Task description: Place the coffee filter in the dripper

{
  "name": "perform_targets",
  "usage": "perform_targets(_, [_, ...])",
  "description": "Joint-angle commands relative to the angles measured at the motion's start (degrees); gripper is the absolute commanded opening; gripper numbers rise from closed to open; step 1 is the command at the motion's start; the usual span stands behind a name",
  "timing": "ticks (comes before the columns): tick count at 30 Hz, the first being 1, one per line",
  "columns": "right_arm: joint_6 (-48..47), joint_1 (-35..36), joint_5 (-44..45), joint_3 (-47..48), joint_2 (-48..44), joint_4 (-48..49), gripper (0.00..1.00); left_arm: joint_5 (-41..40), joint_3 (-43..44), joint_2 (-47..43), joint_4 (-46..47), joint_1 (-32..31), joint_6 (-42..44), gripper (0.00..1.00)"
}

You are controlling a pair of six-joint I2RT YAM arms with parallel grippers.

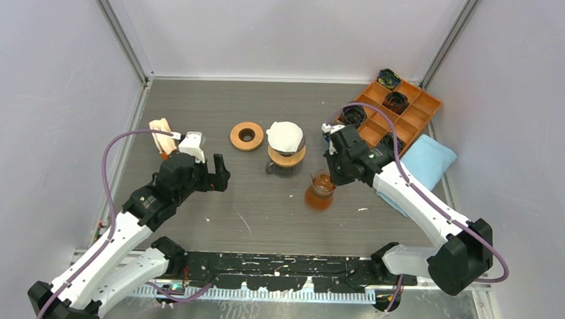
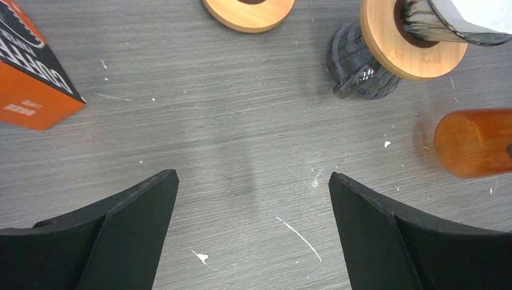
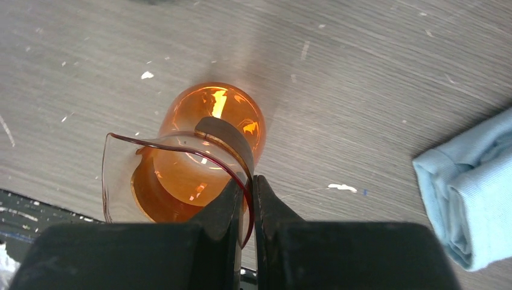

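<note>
A white paper coffee filter point(image 1: 285, 135) sits inside the glass dripper point(image 1: 287, 147), which rests by its wooden collar point(image 2: 403, 54) on a dark glass server point(image 2: 357, 63). The filter's edge shows in the left wrist view point(image 2: 486, 13). My left gripper point(image 1: 219, 173) is open and empty, high over the bare table point(image 2: 253, 178), left of the dripper. My right gripper point(image 1: 329, 177) is shut on the rim of an amber glass beaker point(image 3: 205, 133), one finger inside and one outside point(image 3: 253, 181). The beaker point(image 1: 320, 192) stands right of and nearer than the dripper.
An orange filter box point(image 2: 27, 78) lies at the left point(image 1: 163, 136). A wooden ring point(image 1: 246, 135) lies left of the dripper. An orange tray point(image 1: 402, 110) with dark parts is at the back right, with a blue cloth point(image 1: 427, 161) beside it.
</note>
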Motion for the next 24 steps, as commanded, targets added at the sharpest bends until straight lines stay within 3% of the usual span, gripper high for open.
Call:
perform_targets(1, [1.5,6.1,1.5,0.6,-1.4,2.5,0.01,1.5,2.5,3.1,3.8,0.3,-5.1,0.99])
perform_targets(13, [1.6,17.3,5.1,2.5,5.0,5.7,0.01,2.2,5.9,11.0,2.3,0.8,-11.4,0.99])
perform_targets(24, [0.1,20.4,3.5,3.0,8.2,9.5,0.05,1.7,9.6,17.2,1.9,1.4,-12.5,0.99])
